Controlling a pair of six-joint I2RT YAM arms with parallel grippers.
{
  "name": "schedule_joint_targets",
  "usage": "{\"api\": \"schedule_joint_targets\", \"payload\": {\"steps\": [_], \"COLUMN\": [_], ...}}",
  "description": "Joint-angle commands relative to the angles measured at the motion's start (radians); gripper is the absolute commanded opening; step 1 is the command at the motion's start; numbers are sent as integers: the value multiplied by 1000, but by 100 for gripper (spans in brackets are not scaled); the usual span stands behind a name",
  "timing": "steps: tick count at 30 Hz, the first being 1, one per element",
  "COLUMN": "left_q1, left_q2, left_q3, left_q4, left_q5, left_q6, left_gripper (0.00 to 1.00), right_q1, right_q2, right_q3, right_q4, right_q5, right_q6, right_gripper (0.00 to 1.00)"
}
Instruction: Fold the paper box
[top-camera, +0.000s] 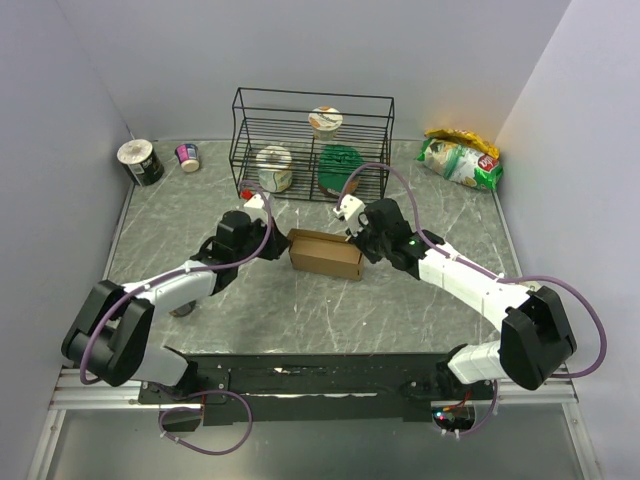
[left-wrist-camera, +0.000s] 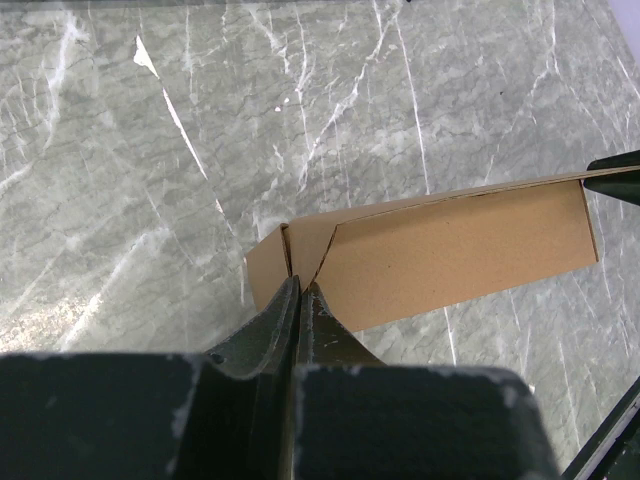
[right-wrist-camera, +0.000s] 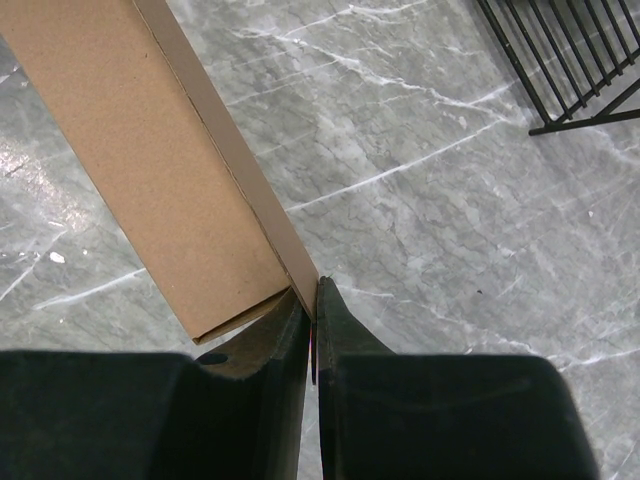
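The paper box is a small oblong brown cardboard box held above the marble table between both arms. My left gripper is shut, its tips pressed against the box's left end, where the end flaps meet at a seam. Nothing shows between its fingers. My right gripper is at the opposite end, shut on the thin edge of the box's side wall, with the cardboard running in between its fingers. The box's top is open.
A black wire rack stands behind the box, holding cups and a green item. A dark roll and a small cup sit at the back left. A snack bag lies at the back right. Walls close in on three sides.
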Motion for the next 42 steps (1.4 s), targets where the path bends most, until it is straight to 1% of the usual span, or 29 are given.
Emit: {"api": "schedule_joint_targets", "payload": {"steps": [1,6,13,18,23,27,35,37,38,39,40,42], "left_q1": [-2,-17,-57,-81,-118,-140,-144,-144,-144,-144,-144,-146], "left_q2": [-27,-23,-1,-7,25,45,48,48,48,48,46,43], "left_q3": [-29,-89,-117,-154,-147,-150,-134,-132,-135,-137,-137,-138], "left_q4": [-47,17,10,66,46,34,-38,-53,-55,-52,-49,-43], "left_q5": [-11,5,-46,-23,-69,-109,-202,-202,-202,-201,-201,-201], "left_q6": [8,-12,-7,-67,-70,-79,-107,-105,-105,-104,-102,-99], "left_gripper": [5,4,4,4,4,3,1,1,1,1,1,1], "right_q1": [6,7,7,7,9,9,9,9,9,9,7,7], "right_q2": [-33,-16,-26,-23,-37,-40,-42,-42,-46,-51,-56,-75], "right_q3": [-5,12,-17,-26,-35,-23,-25,-17,-16,-6,1,18], "right_q4": [24,3,18,18,35,15,0,-11,-16,-25,-45,-65], "right_q5": [9,40,72,106,111,108,115,121,125,128,128,131], "right_q6": [11,45,82,108,131,155,197,215,223,231,250,273], "right_gripper": [13,13,13,13,13,13,13,16,20,23,30,35]}}
